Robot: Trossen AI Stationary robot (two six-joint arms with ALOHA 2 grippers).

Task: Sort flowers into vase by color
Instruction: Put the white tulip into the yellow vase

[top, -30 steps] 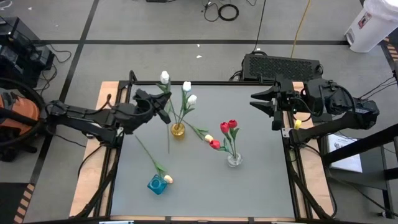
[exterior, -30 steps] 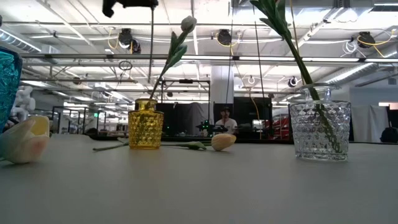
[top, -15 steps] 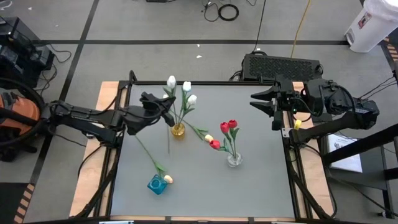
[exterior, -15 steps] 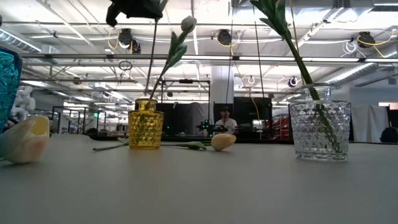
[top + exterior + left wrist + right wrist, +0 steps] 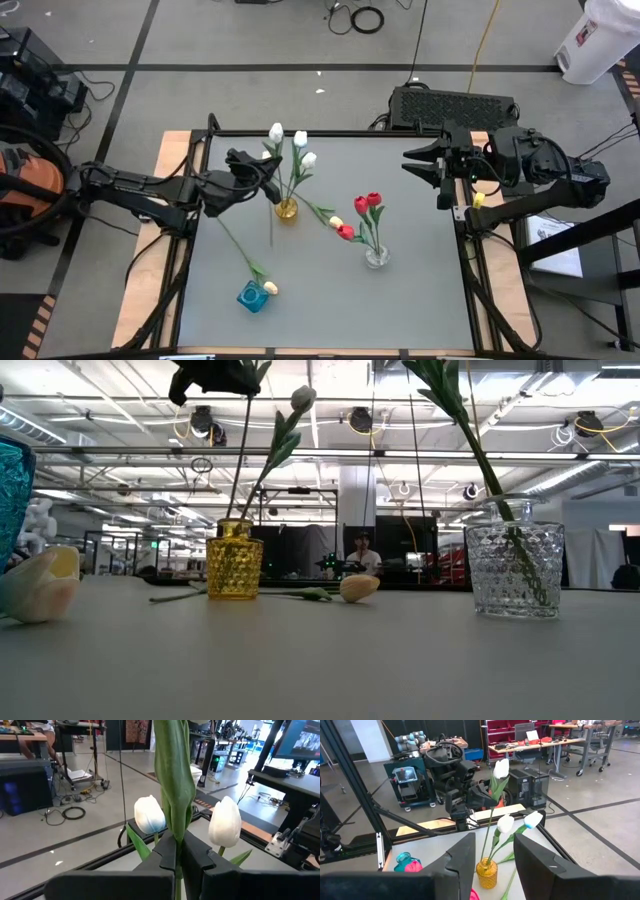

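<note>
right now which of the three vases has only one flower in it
None: the blue vase near the table's front edge is empty. The yellow vase has white tulips, the clear vase red ones.

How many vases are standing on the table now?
3: a yellow vase near the table's middle-left, a clear glass vase right of centre, and a teal vase at the near edge. None seems hidden.

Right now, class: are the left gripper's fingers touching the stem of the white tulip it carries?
Touching. In the left wrist view the left gripper has its fingers shut on the white tulip's stem and leaf, with no gap showing.
</note>
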